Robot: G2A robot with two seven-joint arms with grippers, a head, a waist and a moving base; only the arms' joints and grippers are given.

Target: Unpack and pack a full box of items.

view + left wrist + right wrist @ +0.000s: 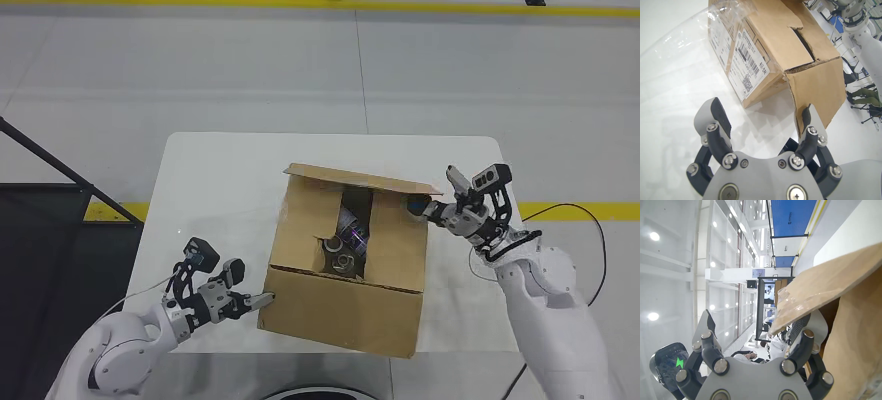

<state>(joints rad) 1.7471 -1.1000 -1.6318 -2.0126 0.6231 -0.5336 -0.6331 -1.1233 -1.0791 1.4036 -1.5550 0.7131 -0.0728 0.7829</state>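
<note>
A brown cardboard box [345, 275] stands on the white table [210, 190], its top flaps partly apart, with dark packaged items [348, 245] showing in the gap. My left gripper [764, 115] is open at the box's near left corner; one fingertip [807, 115] touches the torn edge of a side flap [817, 91], and the box's labelled side [745, 62] faces it. My right gripper [432, 208] is open at the box's far right corner. In the right wrist view a flap's edge [810, 298] lies against one of its fingers [800, 325].
The box fills the table's middle. Bare table lies to the left and behind the box. A black frame [40, 160] stands on the floor off the table's left side. A yellow floor line [570, 210] runs behind the right arm.
</note>
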